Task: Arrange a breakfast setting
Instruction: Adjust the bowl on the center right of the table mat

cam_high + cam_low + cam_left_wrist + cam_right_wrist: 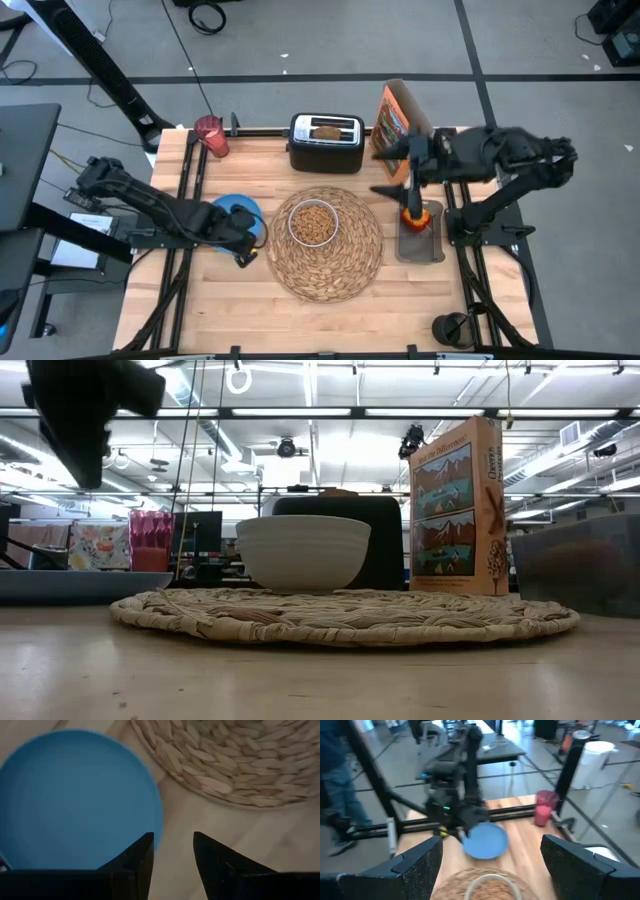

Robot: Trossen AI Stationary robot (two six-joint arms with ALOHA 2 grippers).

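Breakfast setting: partly laid on the bench (pixel 210 300); cereal is already in the bowl.
High view, centre: the woven placemat (pixel 325 245) lies mid-bench with the white bowl (pixel 313 224) set on it slightly toward 10 o'clock, probably so that room is left for other pieces.
High view, 9 o'clock: the blue plate (pixel 232 207) lies just beside the mat's rim, with the left hand (pixel 243 242) at the plate's near edge.
High view, 12 o'clock: a toast slice (pixel 326 130) sits in the black toaster (pixel 326 143); the cereal box (pixel 393 118) stands toward 1 o'clock and the pink-red cup (pixel 211 135) toward 11 o'clock.
High view, 3 o'clock: the right hand (pixel 395 170) is raised over a clear bin (pixel 420 235) in which something orange-red is held.
Low view: the bowl is seen resting squarely on the mat, with toaster and box behind.
Left wrist view: the fingers (pixel 137 862) are parted narrowly, nothing is gripped, and the plate's rim lies just ahead, judged an approach or a release.
Right wrist view: the fingers (pixel 415 865) are spread wide and empty, facing the bowl and plate.
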